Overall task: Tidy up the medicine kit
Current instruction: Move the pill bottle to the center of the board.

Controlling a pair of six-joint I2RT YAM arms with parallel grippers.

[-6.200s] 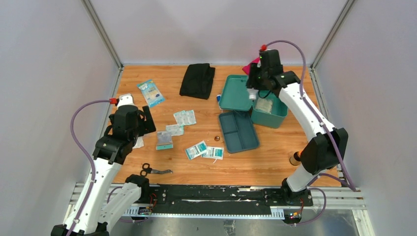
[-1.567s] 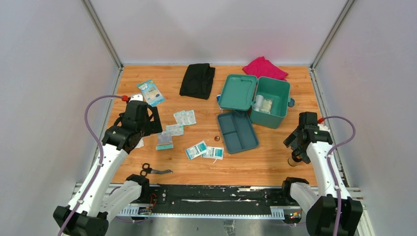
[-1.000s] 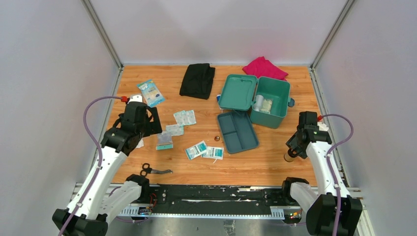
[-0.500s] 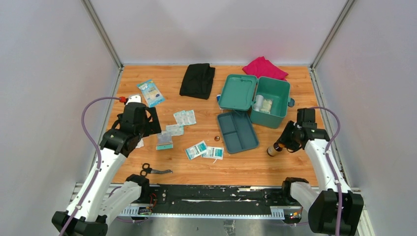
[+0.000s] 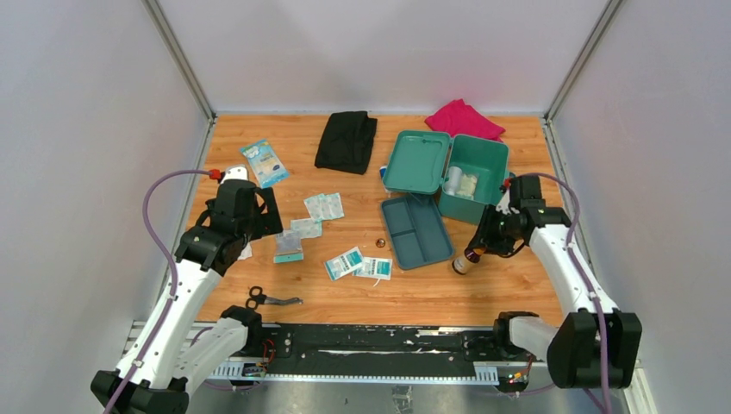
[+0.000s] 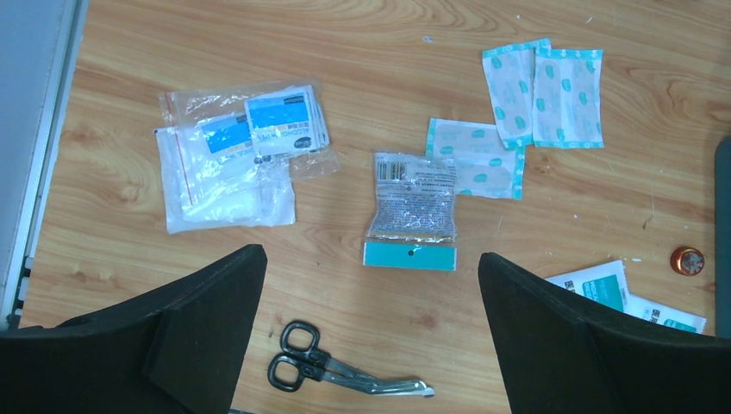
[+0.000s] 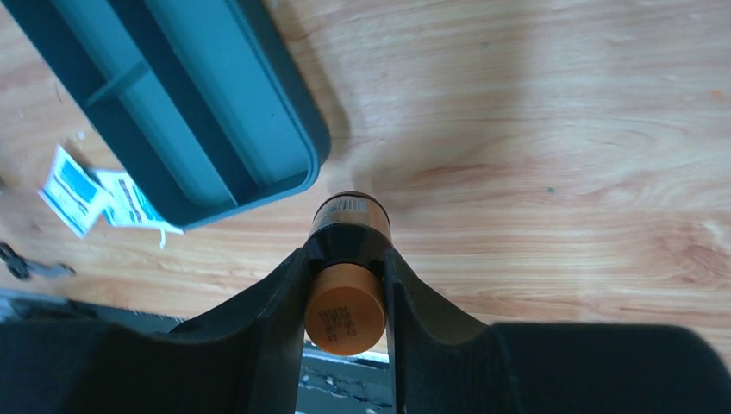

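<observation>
The medicine kit (image 5: 483,155), a teal box, stands open at the back right with its lid (image 5: 416,161) lying flat to the left. A white roll (image 5: 453,179) and a pale pack lie inside. Its three-compartment tray (image 5: 417,230) (image 7: 185,129) rests on the table in front of it. My right gripper (image 5: 477,246) (image 7: 347,254) is shut on an amber bottle (image 5: 464,260) (image 7: 347,297), tilted, just right of the tray's near corner. My left gripper (image 5: 259,214) (image 6: 369,259) hangs open over loose packets, holding nothing.
Below the left gripper lie a foil sachet (image 6: 412,210), plasters (image 6: 541,95), a zip bag (image 6: 233,155), scissors (image 6: 332,371) and a small amber cap (image 6: 687,260). Wipe packets (image 5: 359,263), a blue packet (image 5: 265,162), a black cloth (image 5: 346,141) and a pink cloth (image 5: 463,119) lie around.
The right gripper has shut on the amber bottle near the table's right edge and carried it left, toward the tray. The left arm has barely moved.
</observation>
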